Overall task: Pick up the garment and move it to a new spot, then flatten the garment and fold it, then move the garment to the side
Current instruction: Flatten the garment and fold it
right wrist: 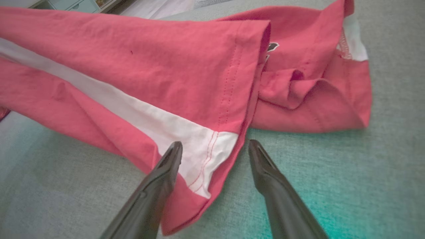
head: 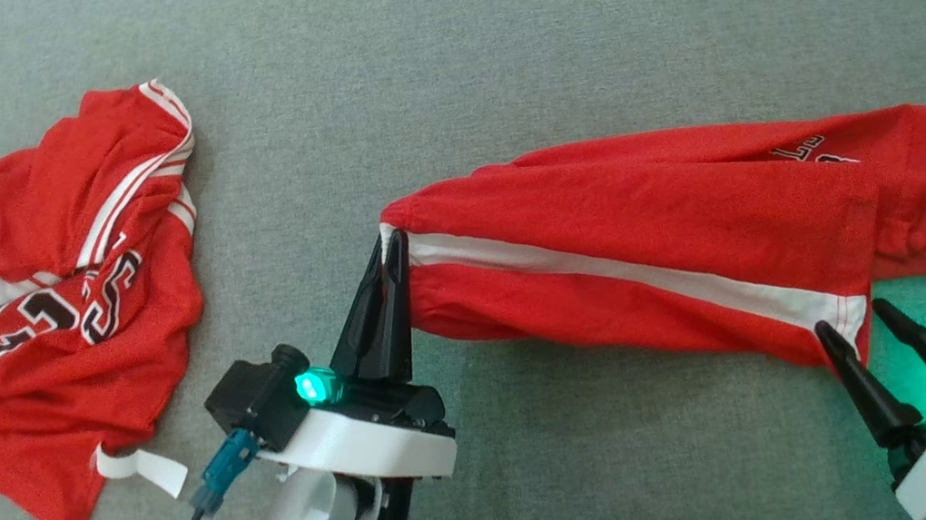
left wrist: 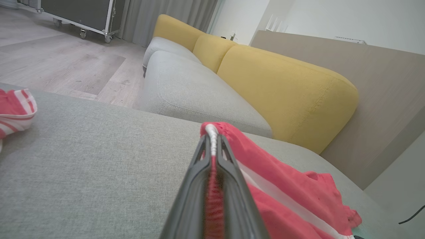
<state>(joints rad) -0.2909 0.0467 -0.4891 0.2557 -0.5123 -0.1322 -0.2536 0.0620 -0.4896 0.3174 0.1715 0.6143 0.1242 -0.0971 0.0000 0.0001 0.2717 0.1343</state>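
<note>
Grippers sit nearest you. Your left gripper (head: 390,248) is clamped on the white-striped corner of the red garment (head: 649,214). Your right gripper (head: 853,318) stands spread wide, 1 finger over the garment's near right corner, the other just off its hem above bare cushion. The garment lies folded long across the grey cushion (head: 486,45), from centre to right. You have 2 red pieces: this one and a crumpled jersey (head: 47,304) at left, well apart. Beyond both, the cushion lies open.
</note>
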